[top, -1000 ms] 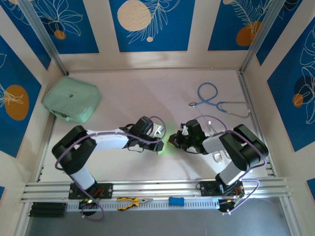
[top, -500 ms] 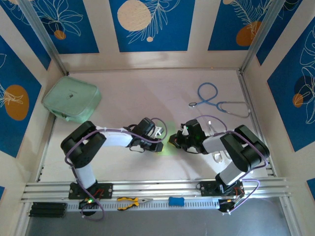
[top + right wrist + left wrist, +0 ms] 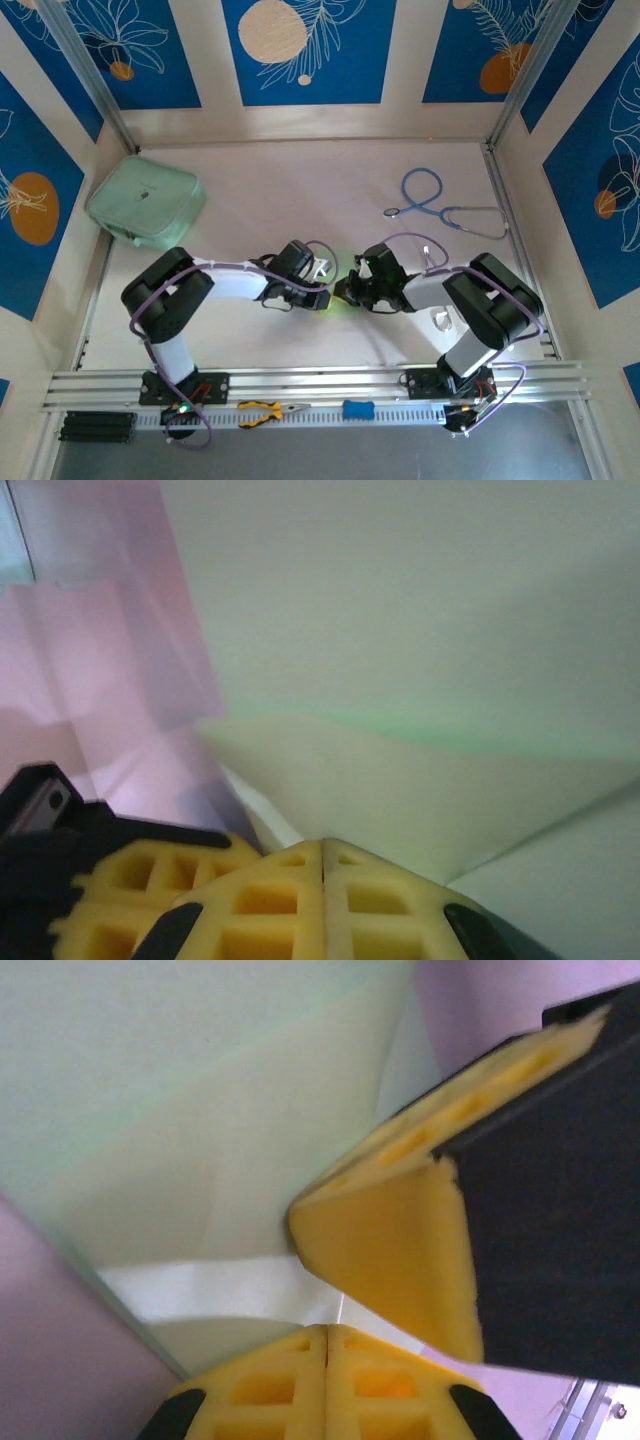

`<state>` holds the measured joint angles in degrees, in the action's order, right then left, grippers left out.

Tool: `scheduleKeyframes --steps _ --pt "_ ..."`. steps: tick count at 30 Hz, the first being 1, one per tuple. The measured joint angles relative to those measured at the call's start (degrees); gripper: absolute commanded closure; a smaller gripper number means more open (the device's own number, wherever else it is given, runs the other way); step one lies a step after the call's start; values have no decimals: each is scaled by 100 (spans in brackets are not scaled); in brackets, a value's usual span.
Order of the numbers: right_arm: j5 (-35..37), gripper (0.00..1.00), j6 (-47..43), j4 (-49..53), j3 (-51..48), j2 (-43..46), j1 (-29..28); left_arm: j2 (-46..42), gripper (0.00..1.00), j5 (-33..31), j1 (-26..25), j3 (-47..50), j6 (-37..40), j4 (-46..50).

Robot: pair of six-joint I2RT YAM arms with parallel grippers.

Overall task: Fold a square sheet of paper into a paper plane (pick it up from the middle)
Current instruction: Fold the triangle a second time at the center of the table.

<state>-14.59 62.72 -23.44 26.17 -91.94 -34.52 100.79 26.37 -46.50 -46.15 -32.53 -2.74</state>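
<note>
Over the last second the left end effector [image 3: 326, 290] went from a hair open to fully clenched, and its arm's elbow swung in toward the centre. The right end effector [image 3: 347, 288] stayed clenched and crept left, so the two tips sat almost nose to nose. The square sheet of paper [image 3: 341, 300] lay on the worktop [image 3: 300, 190] directly under that meeting point, front centre, a small light-green patch seen from above. In the left wrist view the sheet showed a diagonal crease and ran right up to my closed yellow pads [image 3: 270, 1390], with the other arm's pad just beside them. I could not tell whether either pair had an edge nipped. My reading: both tips were bearing down to set a fold, still early in the plane, with no sharp nose that I could make out. The worktop was pale, matte and pinkish-white. Well clear of the work were a mint-green zip pouch [image 3: 145, 205] back left, a blue stethoscope [image 3: 440, 205] back right, and yellow-handled pliers [image 3: 270, 410] by the front rail [image 3: 320, 380]. The walls were cream with blue floral panels.
</note>
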Motion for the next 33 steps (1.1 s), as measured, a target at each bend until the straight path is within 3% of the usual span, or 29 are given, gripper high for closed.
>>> scheduleKeyframes --steps 21,28,33 --pt "-372 100 -74 87 -7 22 1416 -15 100 -24 0 15 4 -4" --pt "-68 100 -369 688 118 656 1189 -24 100 -26 0 17 7 17" --pt "-129 100 -553 741 236 577 973 -52 100 -26 4 37 9 35"
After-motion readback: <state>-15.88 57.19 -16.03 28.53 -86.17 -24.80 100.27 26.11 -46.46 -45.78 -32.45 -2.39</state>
